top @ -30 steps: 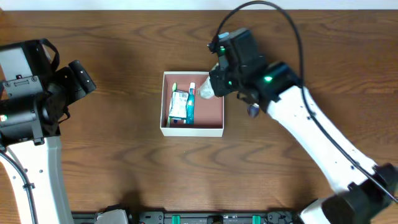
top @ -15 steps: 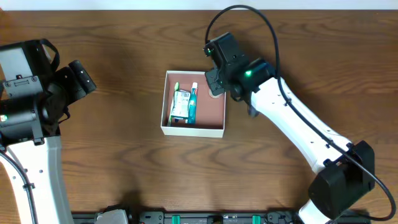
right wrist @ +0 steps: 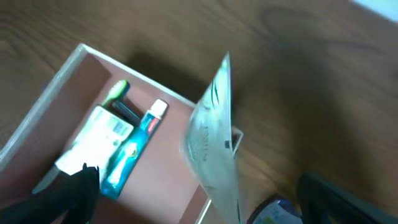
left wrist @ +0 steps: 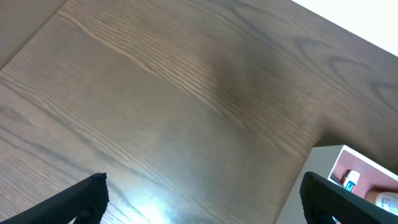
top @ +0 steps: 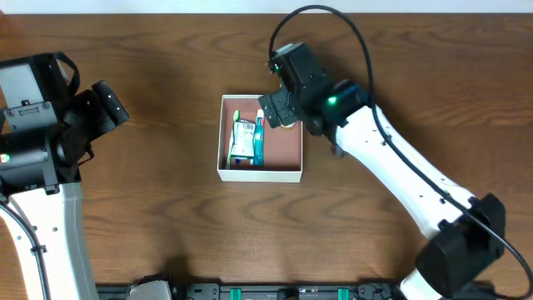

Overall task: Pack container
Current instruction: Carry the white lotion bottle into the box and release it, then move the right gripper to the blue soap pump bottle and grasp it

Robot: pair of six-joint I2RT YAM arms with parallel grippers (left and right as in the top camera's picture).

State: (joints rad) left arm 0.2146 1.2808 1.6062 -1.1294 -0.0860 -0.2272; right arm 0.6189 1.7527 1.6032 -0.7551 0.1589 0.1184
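The container [top: 283, 147] is a shallow white-walled box with a pinkish-brown inside, at the table's middle. In it lie a white packet [top: 242, 140], a teal tube [top: 258, 142] and a green toothbrush [right wrist: 116, 92]. My right gripper [top: 279, 110] hovers over the box's back right corner, open. In the right wrist view a pale translucent pouch [right wrist: 214, 140] stands on edge between the spread fingers [right wrist: 78, 190], touching neither, over the container wall [right wrist: 37, 124]. My left gripper [left wrist: 205, 208] is open and empty over bare wood, left of the container's corner [left wrist: 320, 171].
A small item with a blue label [right wrist: 273, 211] lies on the wood just outside the box's right wall, under my right gripper. The left arm [top: 50, 117] stands at the table's left side. A pale strip runs along the far edge [top: 166, 7].
My right gripper shifted left over the box's back right corner and went from shut to open, letting go of the pale pouch. The left arm has not moved.
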